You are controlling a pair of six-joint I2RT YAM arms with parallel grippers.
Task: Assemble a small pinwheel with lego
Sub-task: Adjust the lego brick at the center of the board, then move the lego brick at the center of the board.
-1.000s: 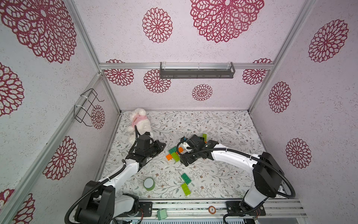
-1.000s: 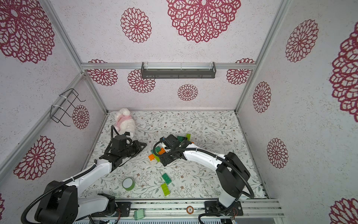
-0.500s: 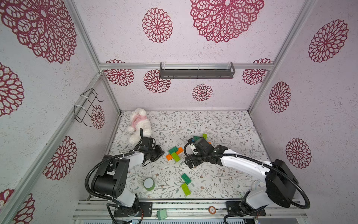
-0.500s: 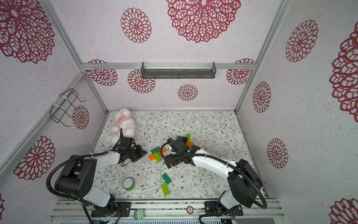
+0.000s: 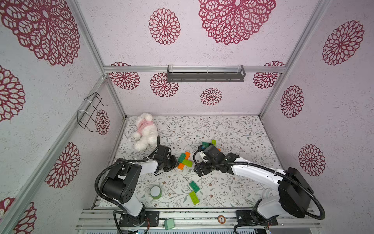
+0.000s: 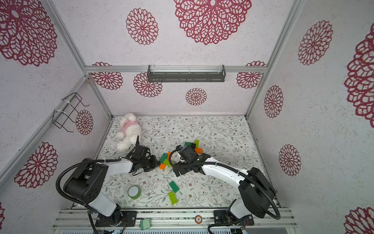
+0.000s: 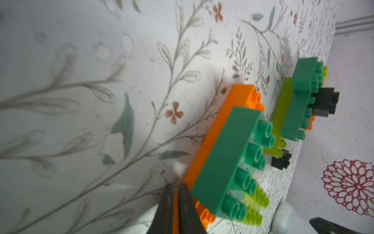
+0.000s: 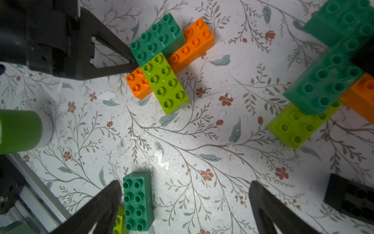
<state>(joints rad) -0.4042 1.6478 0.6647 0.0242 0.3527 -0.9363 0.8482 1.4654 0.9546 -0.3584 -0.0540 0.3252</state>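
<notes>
Against the orange brick (image 7: 226,113) of the half-built pinwheel (image 8: 162,81), your left gripper (image 7: 175,185) pushes, nearly shut and empty, turning it; your right gripper (image 8: 185,183) hangs wide open, holding nothing.

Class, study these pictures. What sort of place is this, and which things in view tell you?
Likely a robot test cell, not a home: a left arm and right arm bolted to a metal rail, an aluminium frame around rosette-papered walls, and a floral tabletop strewn with lego bricks.
</notes>
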